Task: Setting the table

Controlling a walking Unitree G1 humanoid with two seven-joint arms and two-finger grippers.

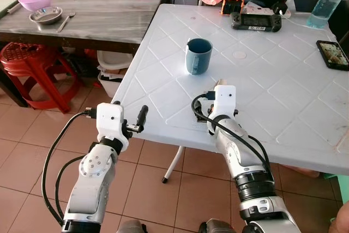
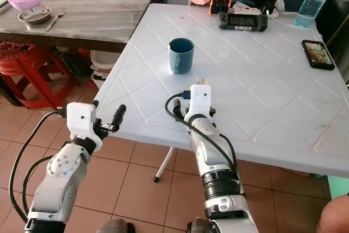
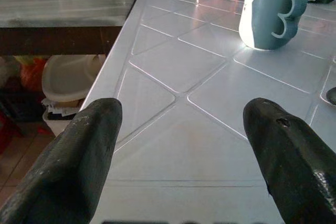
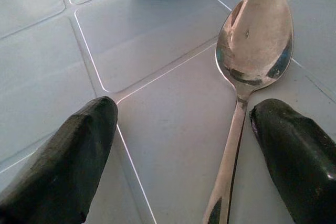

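right wrist view: right tool (image 4: 181,156) open, spoon (image 4: 252,61) between fingers | left tool (image 3: 184,156) open, empty, facing mug (image 3: 273,9)

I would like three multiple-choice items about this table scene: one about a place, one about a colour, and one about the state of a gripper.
1. Where does the spoon lie?
A. on the white table, between the right gripper's fingers
B. inside the mug
C. on the floor

2. What colour is the mug?
A. red
B. blue
C. yellow

3. How do the jaws of the left gripper stand?
A. shut on the spoon
B. shut on the mug
C. open, holding nothing

Answers:
1. A: the right wrist view shows the spoon flat on the white table, its handle running between the two fingers of the right gripper, jaws apart.
2. B: the mug is dark blue in both eye views.
3. C: the left wrist view shows the fingers wide apart above the table edge.
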